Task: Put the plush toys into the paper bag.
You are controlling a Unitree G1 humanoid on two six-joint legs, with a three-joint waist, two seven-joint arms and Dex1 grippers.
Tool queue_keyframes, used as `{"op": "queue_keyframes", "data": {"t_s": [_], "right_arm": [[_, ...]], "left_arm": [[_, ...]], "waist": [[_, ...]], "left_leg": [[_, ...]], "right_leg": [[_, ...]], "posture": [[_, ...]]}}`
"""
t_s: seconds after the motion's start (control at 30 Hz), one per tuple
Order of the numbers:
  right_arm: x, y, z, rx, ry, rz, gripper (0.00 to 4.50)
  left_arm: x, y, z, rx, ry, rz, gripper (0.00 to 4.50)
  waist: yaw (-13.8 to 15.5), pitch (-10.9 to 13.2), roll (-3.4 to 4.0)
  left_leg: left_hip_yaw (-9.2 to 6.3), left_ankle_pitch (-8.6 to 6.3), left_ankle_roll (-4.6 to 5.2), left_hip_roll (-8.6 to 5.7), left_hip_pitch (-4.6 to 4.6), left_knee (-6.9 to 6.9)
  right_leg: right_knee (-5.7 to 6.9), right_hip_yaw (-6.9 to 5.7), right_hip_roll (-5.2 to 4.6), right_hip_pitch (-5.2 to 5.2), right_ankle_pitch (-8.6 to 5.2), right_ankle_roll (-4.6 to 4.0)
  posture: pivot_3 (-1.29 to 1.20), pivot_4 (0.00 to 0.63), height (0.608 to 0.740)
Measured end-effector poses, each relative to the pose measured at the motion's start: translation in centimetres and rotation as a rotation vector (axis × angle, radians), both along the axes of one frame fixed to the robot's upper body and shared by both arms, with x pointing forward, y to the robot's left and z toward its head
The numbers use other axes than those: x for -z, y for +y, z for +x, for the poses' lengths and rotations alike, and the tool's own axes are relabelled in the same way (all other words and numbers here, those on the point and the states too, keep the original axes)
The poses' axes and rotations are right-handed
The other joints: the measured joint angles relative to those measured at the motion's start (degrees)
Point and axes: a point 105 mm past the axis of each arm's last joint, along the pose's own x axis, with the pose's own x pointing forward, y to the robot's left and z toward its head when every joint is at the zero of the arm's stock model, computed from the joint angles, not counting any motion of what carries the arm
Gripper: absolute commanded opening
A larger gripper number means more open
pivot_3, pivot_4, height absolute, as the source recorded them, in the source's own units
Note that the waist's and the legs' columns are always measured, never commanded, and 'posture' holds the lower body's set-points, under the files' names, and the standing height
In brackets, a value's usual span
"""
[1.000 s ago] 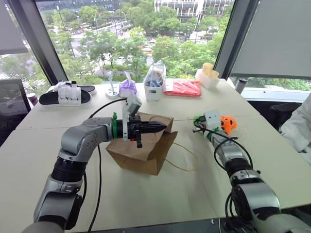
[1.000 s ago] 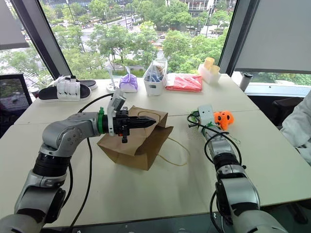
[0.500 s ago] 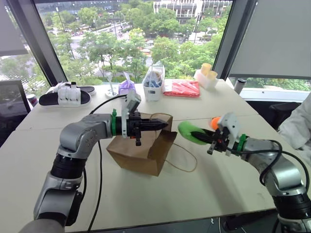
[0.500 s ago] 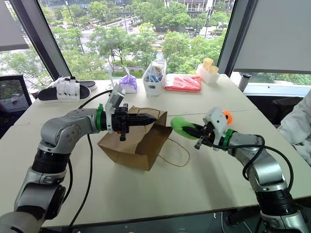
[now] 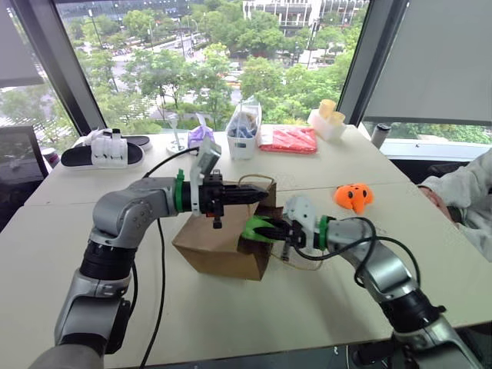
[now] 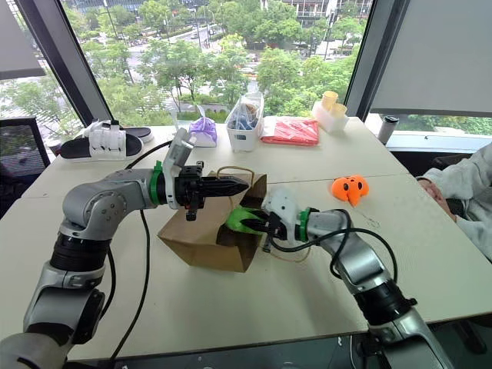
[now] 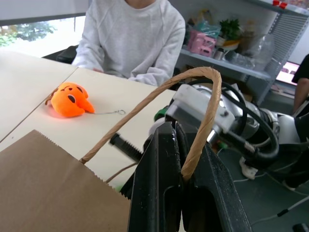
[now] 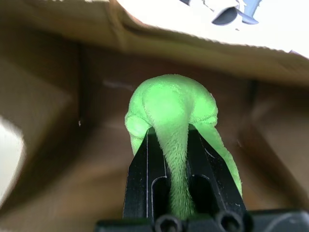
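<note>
The brown paper bag (image 5: 215,250) lies on its side in the middle of the table, mouth towards my right arm. My left gripper (image 5: 261,197) is shut on the bag's cord handle (image 7: 203,116) and holds the upper lip raised. My right gripper (image 5: 275,231) is shut on the green plush toy (image 5: 257,227), which sits just inside the mouth; the right wrist view shows this toy (image 8: 171,104) pinched between the fingers with brown paper (image 8: 48,96) all around. The orange plush toy (image 5: 354,197) lies on the table to the right, apart from both grippers.
Along the table's far edge stand black slippers (image 5: 104,150), a purple pouch (image 5: 202,137), a clear plastic bag (image 5: 244,127), a red packet (image 5: 290,139) and a tub of yellow cups (image 5: 327,119). A person's grey sleeve (image 5: 461,192) rests at the right edge.
My right gripper has carried the green plush toy leftwards from near the orange toy into the bag's mouth. The left gripper has kept hold of the handle and risen slightly.
</note>
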Motion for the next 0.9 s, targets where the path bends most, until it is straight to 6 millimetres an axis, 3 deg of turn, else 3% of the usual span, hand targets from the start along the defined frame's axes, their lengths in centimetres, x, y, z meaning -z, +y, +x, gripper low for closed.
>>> {"op": "queue_keyframes", "data": {"t_s": [0.03,0.13,0.37,0.57,0.67,0.73,0.8,0.9], "right_arm": [[0.1,0.3,0.0,-0.009,-0.006,-0.007,0.02],[0.7,0.5,0.2,-0.021,-0.027,-0.045,1.14],[0.6,-0.4,0.6,0.028,-0.060,-0.041,4.47],[-2.0,-3.5,-0.2,0.174,-0.044,0.141,4.47],[-5.3,-7.2,-0.6,0.315,-0.006,0.369,4.47],[-6.8,-11.0,0.5,0.493,-0.040,0.454,4.47],[-6.5,-14.0,1.8,0.660,-0.055,0.454,4.47],[-4.0,-19.0,5.6,1.006,-0.050,0.363,4.47]], "left_arm": [[0.0,0.0,0.0,0.001,0.000,-0.001,0.00],[0.0,0.0,0.0,0.000,-0.003,-0.002,0.00],[0.0,-0.1,0.1,-0.003,-0.008,-0.005,0.00],[0.1,-0.1,0.2,-0.009,-0.005,-0.007,0.00],[0.2,-0.1,0.2,-0.013,-0.002,-0.007,0.00],[0.2,-0.1,0.2,-0.011,-0.002,-0.010,0.00],[0.2,-0.2,0.2,-0.012,-0.001,-0.012,0.00],[0.3,-0.5,0.1,-0.007,0.002,-0.022,0.00]], "waist": [[0.08,0.00,0.00],[0.21,-0.01,-0.01],[0.04,-0.01,-0.01],[0.26,-0.01,-0.01],[0.26,-0.01,-0.02],[0.24,-0.02,-0.03],[0.19,-0.02,-0.03],[-0.14,-0.02,-0.02]], "left_leg": [[-0.01,0.00,0.00,-0.01,-0.01,0.00],[-0.02,0.00,-0.01,-0.06,-0.02,0.01],[-0.01,0.00,-0.01,-0.05,-0.02,-0.02],[-0.02,0.00,0.00,-0.05,-0.04,-0.02],[-0.05,-0.04,0.07,-0.05,-0.04,-0.02],[-0.04,-0.16,0.27,-0.05,0.02,-0.02],[-0.02,-0.16,0.27,-0.05,0.03,-0.02],[0.14,-0.11,0.21,-0.03,0.06,-0.04]], "right_leg": [[0.00,0.00,-0.01,0.00,0.00,0.00],[0.00,-0.01,-0.06,0.02,0.00,0.00],[0.01,-0.01,-0.05,-0.02,0.00,0.00],[-0.01,0.00,-0.08,0.01,0.00,0.00],[-0.01,0.00,-0.10,0.04,0.00,0.00],[-0.03,0.00,-0.11,0.07,0.00,-0.01],[-0.01,0.00,-0.10,0.06,0.00,-0.01],[0.00,0.04,-0.09,0.01,0.00,-0.02]], "posture": [[0.00,0.150,0.740],[0.00,0.150,0.740],[0.00,0.150,0.740],[0.00,0.150,0.740],[0.00,0.150,0.740],[0.00,0.150,0.740],[0.00,0.150,0.740],[0.00,0.150,0.740]]}}
